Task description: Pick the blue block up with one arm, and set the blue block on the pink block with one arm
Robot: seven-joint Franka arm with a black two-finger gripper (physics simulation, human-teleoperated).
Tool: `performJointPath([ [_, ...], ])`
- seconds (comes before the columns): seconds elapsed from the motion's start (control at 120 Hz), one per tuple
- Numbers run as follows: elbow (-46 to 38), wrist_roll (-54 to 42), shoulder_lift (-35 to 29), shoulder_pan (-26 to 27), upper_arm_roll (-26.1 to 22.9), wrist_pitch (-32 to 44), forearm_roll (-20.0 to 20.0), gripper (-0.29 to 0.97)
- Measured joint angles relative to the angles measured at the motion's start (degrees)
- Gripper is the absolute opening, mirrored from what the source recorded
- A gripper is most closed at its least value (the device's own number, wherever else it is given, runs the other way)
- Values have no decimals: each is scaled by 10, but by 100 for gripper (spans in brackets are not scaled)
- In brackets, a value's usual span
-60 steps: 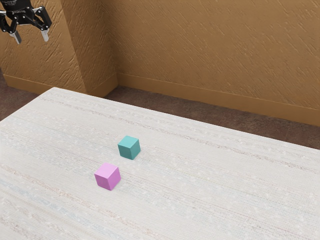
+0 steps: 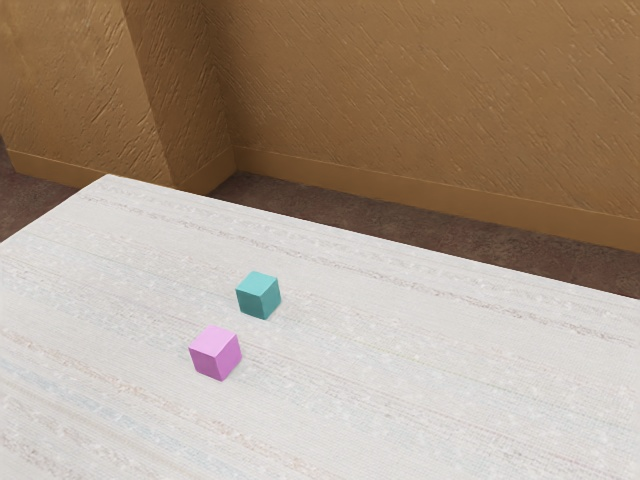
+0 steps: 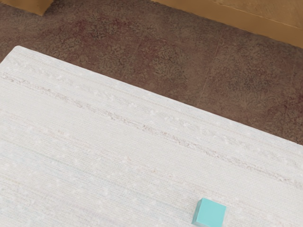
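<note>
The exterior view takes in both blocks together. The blue block [image 2: 258,294], more teal than blue, sits flat on the pale, streaked surface [image 2: 450,400] near its middle. The pink block [image 2: 215,352] sits flat as well, near the blue one, closer to the camera and a little toward the exterior view's left. The two are apart, with a strip of bare surface between them. Each is turned with a corner toward the camera.

The wrist view looks down on the blue block [image 3: 209,213] resting on the surface [image 3: 94,156]. It also shows the surface's far edge, which runs at a slant. Past that edge lie the dark brown floor [image 3: 156,52] and a strip of tan baseboard [image 3: 236,14].

By count there are two blocks in all, one blue and one pink.

Around them, the exterior view shows a brown textured wall [image 2: 420,90] with a jutting corner [image 2: 170,90] at the upper left. A baseboard runs along its foot, and the dark floor [image 2: 450,235] lies between wall and surface.

Whether the gripper is wide, narrow or holding anything cannot be told.
</note>
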State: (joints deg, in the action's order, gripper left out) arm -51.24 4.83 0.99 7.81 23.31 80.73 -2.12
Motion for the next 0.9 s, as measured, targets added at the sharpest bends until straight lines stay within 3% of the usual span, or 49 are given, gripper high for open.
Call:
performJointPath([
  [0.042, 2, 5, -3, 40, 14, 0, 5, 66],
  [0.1, 0, 11, -1, 243, 185, 5, 18, 66],
  [0.15, -2, 15, 0, 350, 265, 8, 25, 66],
  [0.208, -8, 20, 8, 405, 296, 12, 30, 66],
  [0.283, -24, 30, 32, 416, 311, 17, 34, 66],
  [0.375, -61, 40, 54, 372, 296, 26, 35, 66],
  [0.475, -154, 50, 60, 118, 69, 50, 23, 66],
  [0.542, -270, 57, 53, 29, 1, 104, 5, 66],
  [0.6, -350, 62, 72, -3, -15, 151, -15, 66],
  [0.667, -382, 67, 113, -18, -20, 190, -30, 66],
  [0.783, -341, 74, 215, -19, -31, 240, -44, 66],
  [0.9, -327, 67, 262, -54, -95, 288, -47, 66],
])
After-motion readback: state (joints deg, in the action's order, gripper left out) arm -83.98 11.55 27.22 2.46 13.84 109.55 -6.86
